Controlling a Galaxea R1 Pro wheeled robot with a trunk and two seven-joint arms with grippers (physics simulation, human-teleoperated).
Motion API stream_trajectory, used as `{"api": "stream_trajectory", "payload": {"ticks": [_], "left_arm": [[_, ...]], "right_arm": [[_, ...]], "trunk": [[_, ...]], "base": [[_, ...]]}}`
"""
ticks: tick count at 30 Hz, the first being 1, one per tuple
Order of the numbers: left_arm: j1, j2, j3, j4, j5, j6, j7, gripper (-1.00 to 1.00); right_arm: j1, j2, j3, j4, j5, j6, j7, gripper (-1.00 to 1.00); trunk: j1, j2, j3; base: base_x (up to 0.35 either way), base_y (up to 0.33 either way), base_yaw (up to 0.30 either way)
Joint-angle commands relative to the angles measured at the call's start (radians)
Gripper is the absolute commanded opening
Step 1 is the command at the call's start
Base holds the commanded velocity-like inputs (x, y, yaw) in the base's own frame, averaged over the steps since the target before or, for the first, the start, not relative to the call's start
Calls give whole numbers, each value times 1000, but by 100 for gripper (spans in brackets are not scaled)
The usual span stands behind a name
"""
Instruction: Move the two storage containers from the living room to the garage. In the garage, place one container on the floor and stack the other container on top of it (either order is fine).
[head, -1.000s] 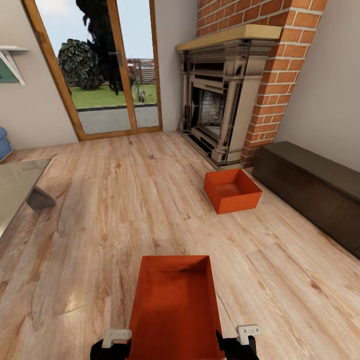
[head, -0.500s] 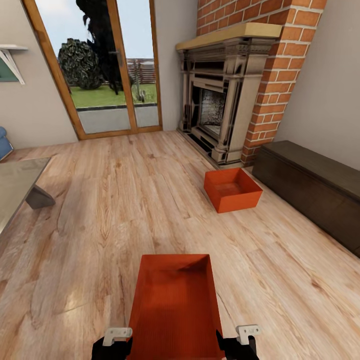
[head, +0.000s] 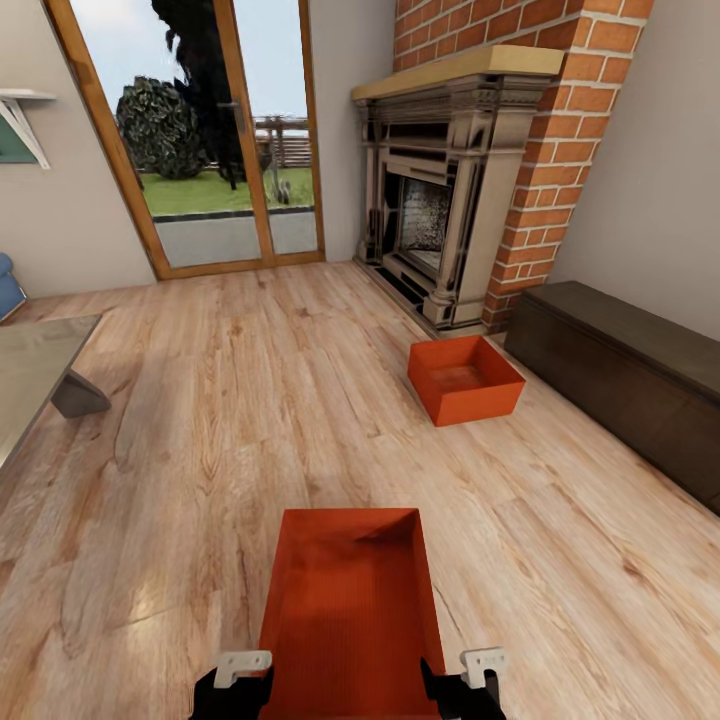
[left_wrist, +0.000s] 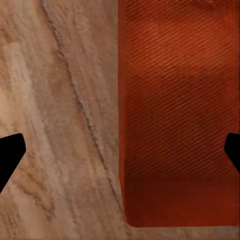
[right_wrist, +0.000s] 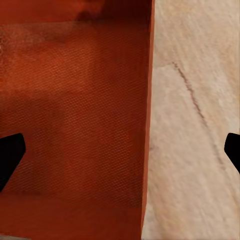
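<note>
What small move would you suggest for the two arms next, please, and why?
Probably lower both arms a little, then close. Each open gripper, left and right, straddles a long wall of the near storage container, one finger inside and one over the plank floor, but nothing is clamped yet.

Two orange-red lidless bins, upright on light wood plank floor. Near container lies lengthwise; far container sits angled beside brick chimney, well apart.
</note>
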Motion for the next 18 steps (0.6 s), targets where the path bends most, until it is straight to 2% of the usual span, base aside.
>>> {"api": "stream_trajectory", "payload": {"ticks": [1, 4, 9, 18], "left_arm": [[0, -5, -7, -4, 8, 6, 4, 100], [0, -20, -9, -4, 14, -6, 3, 100], [0, -16, -9, -4, 16, -33, 3, 100], [0, -16, -9, -3, 17, -35, 3, 100]], "right_arm": [[-1, 2, -5, 1, -11, -3, 3, 100], [-2, 3, -14, 1, -5, -3, 3, 100], [-2, 3, -15, 1, -2, -5, 1, 100], [-2, 3, -18, 1, 0, -6, 10, 100]], "trunk": [[0, 0, -1], [0, 0, -1], [0, 0, -1], [0, 0, -1]], "base": [[0, 0, 0], [0, 0, 0], [0, 0, 0], [0, 0, 0]]}}
